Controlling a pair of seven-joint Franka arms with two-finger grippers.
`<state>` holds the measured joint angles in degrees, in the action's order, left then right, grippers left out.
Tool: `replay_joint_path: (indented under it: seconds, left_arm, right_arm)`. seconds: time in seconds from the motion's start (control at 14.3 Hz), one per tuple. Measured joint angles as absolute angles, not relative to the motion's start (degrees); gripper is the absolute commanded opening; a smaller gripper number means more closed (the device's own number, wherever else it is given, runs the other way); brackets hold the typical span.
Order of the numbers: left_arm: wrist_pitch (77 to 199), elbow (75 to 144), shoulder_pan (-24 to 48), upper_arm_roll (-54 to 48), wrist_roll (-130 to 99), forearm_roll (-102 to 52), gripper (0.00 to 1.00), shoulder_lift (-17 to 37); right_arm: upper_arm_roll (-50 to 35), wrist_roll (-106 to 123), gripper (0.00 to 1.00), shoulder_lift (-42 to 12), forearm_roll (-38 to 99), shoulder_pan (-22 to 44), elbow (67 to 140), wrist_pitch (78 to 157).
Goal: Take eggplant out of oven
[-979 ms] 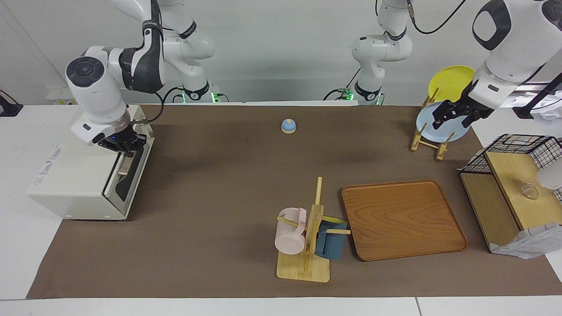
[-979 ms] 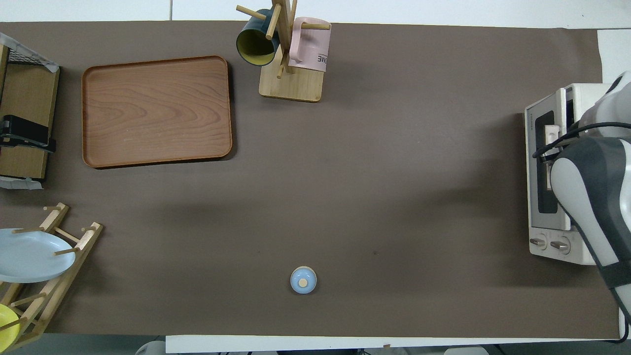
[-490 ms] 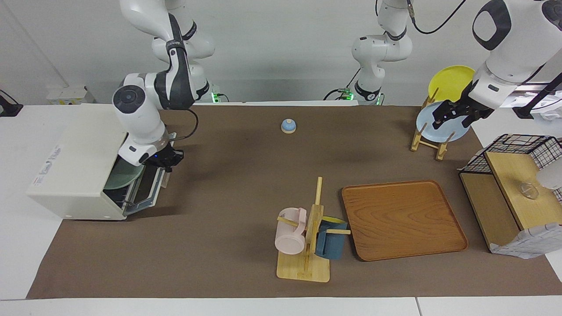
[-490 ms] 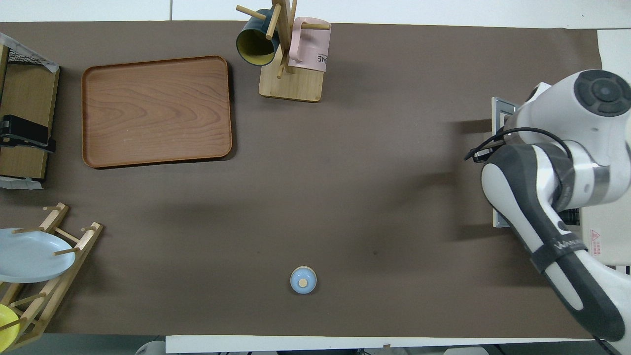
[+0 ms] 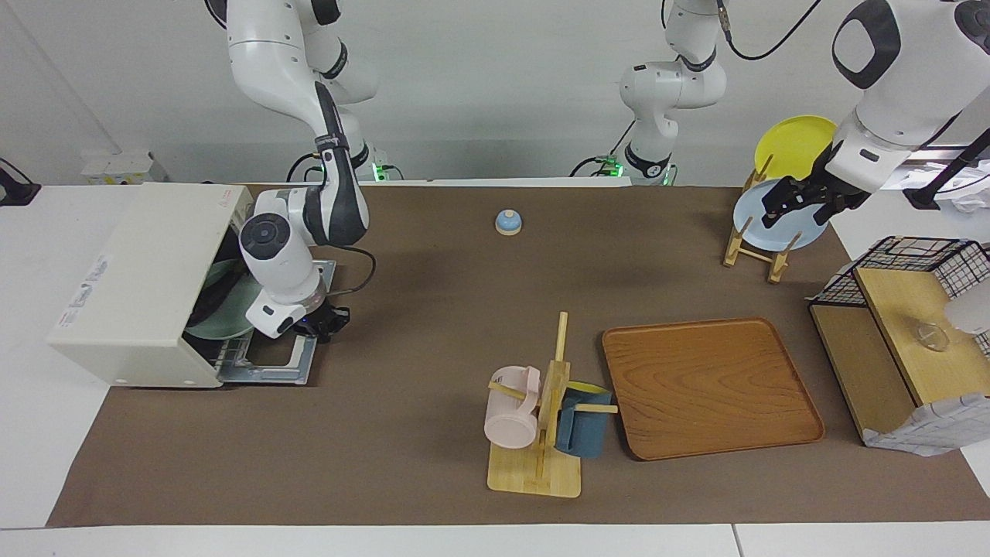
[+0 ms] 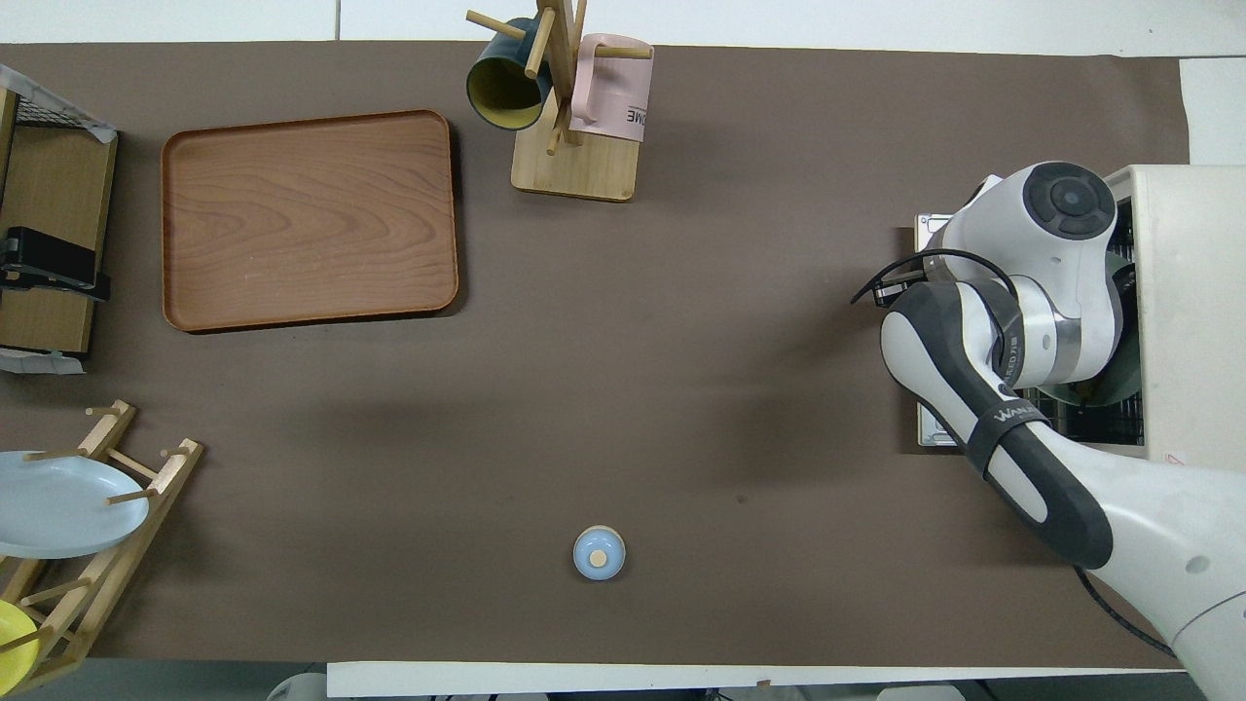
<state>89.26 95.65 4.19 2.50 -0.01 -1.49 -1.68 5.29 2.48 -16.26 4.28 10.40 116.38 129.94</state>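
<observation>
**Inspector:** Right gripper (image 5: 323,325) sits at the outer edge of the oven's dropped door (image 5: 267,362). Whether its fingers are clenched on the handle or released cannot be told; the handle itself is hidden under the hand. The arm runs from there up to its base at the robots' edge of the table.

**Clerk:** And the oven (image 5: 143,282)?

**Inspector:** At the right arm's end of the tabletop, door lying flat and open. Inside, a pale green plate (image 5: 224,309) rests on the rack. The eggplant cannot be made out in either view; the arm covers most of the opening.

**Clerk:** Left gripper (image 5: 803,203)?

**Inspector:** Waiting over the plate rack (image 5: 754,247) in the corner at the left arm's end, by the robots' edge; fingers open.

**Clerk:** Step in hand?

**Inspector:** Judged to be door-opening, near complete. Next move calls for letting go of the door, entering the cavity low, and grasping the eggplant without dragging the plate.
</observation>
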Motion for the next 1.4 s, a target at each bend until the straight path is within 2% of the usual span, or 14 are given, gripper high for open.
replay_joint_path:
  seconds: [0.07,0.14,0.28,0.49,0.63,0.77,0.91,1.05,1.12,1.26,1.33,1.4]
  left_arm:
    - [89.3,95.6,4.2,2.5,0.0,-1.5,1.00,-1.7]
    - [89.3,95.6,4.2,2.5,0.0,-1.5,1.00,-1.7]
    - [89.3,95.6,4.2,2.5,0.0,-1.5,1.00,-1.7]
    - [89.3,95.6,4.2,2.5,0.0,-1.5,1.00,-1.7]
    - [89.3,95.7,4.2,2.5,0.0,-1.5,1.00,-1.7]
    - [89.3,95.7,4.2,2.5,0.0,-1.5,1.00,-1.7]
    - [89.3,95.7,4.2,2.5,0.0,-1.5,1.00,-1.7]
    - [89.3,95.7,4.2,2.5,0.0,-1.5,1.00,-1.7]
    - [89.3,95.7,4.2,2.5,0.0,-1.5,1.00,-1.7]
    - [89.3,95.7,4.2,2.5,0.0,-1.5,1.00,-1.7]
    - [89.3,95.7,4.2,2.5,0.0,-1.5,1.00,-1.7]
    - [89.3,95.7,4.2,2.5,0.0,-1.5,1.00,-1.7]
  right_arm:
    - [5.3,0.8,0.30,-16.2,5.8,11.8,115.6,129.6]
    - [5.3,-1.9,0.40,-16.0,6.2,13.5,114.2,127.7]
    - [5.4,-6.1,0.53,-13.9,6.0,14.9,111.0,121.0]
    - [6.7,-6.6,0.55,-8.9,1.4,9.7,110.1,113.5]
    - [6.9,-6.1,0.54,-7.6,-2.5,5.3,111.6,112.5]
    - [6.9,-6.0,0.53,-7.6,-4.5,4.1,113.4,112.7]
    - [6.8,-6.0,0.46,-7.6,-5.2,4.1,114.8,113.8]
    - [6.6,-6.0,0.26,-7.6,-7.1,4.2,115.8,115.3]
    - [6.5,-6.0,0.19,-7.6,-9.3,4.2,116.3,116.0]
    - [6.4,-6.0,0.19,-7.6,-11.4,4.4,117.2,116.9]
    - [6.3,-6.0,0.12,-7.6,-11.7,4.5,117.4,117.1]
    - [6.3,-6.0,0.00,-7.6,-11.9,4.7,117.6,117.3]
